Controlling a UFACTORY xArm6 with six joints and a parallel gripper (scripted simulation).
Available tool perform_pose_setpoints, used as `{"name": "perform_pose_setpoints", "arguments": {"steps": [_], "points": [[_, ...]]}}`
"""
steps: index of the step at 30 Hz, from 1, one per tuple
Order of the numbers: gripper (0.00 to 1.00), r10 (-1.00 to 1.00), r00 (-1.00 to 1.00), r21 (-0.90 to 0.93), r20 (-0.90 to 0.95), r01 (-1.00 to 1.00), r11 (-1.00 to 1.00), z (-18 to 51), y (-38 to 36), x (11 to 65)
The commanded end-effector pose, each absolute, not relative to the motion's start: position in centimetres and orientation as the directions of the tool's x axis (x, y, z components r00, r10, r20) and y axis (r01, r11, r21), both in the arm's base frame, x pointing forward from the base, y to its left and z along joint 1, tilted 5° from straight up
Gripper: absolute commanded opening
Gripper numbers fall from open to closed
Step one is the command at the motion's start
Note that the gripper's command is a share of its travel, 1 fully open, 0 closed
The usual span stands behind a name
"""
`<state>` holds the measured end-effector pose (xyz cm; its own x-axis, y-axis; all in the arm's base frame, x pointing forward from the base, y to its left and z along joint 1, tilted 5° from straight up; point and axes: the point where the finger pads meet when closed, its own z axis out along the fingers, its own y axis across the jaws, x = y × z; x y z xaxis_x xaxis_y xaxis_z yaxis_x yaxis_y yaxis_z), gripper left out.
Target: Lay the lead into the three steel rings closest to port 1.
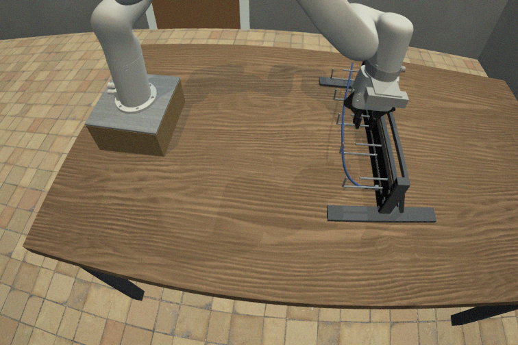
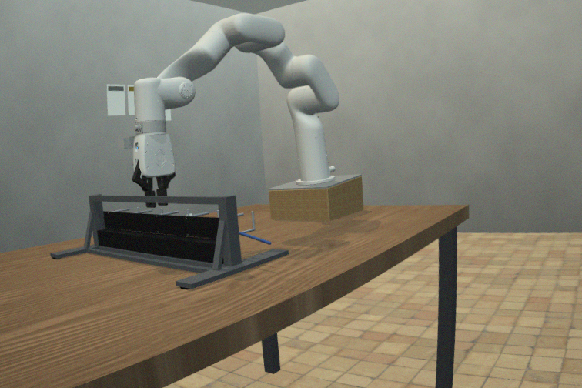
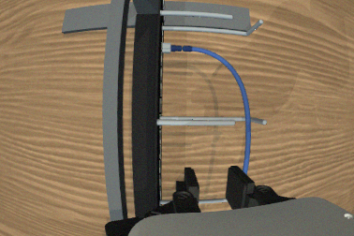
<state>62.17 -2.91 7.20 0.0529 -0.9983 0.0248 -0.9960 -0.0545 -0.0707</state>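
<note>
The grey rack (image 1: pixel 379 213) (image 2: pixel 188 198) (image 3: pixel 112 113) stands upright on the table, with black port strips and steel rings (image 1: pixel 360 185) (image 3: pixel 199 121) sticking out. The blue lead (image 1: pixel 342 135) (image 2: pixel 255 236) (image 3: pixel 241 82) is plugged in near one end. It arcs out to the ring tips and runs along them past my gripper. In the wrist view it vanishes behind one finger. Its free end (image 1: pixel 351 66) droops near the far rings. My gripper (image 1: pixel 363 118) (image 2: pixel 155 195) (image 3: pixel 209 183) hangs over the rack's middle, its fingers partly apart. Only a ring rod shows between them.
The arm's base block (image 1: pixel 133 123) (image 2: pixel 315 199) stands on the table well away from the rack. The rack's two flat feet (image 1: pixel 332 81) (image 2: pixel 230 270) stick out to both sides.
</note>
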Motion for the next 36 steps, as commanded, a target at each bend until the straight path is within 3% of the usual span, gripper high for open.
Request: {"name": "perform_pose_setpoints", "arguments": {"steps": [1, 18, 19, 36], "points": [[0.33, -0.998, 0.053, -0.077, 0.025, -0.996, -0.055, 9.0, -2.9, 62.2], [0.33, -0.998, 0.053, -0.077, 0.025, -0.996, -0.055, 10.8, -2.8, 62.1], [0.00, -0.998, 0.053, -0.077, 0.025, -0.996, -0.055, 10.8, -2.8, 62.1], [0.00, -0.998, 0.053, -0.077, 0.025, -0.996, -0.055, 10.8, -2.8, 62.1]]}}
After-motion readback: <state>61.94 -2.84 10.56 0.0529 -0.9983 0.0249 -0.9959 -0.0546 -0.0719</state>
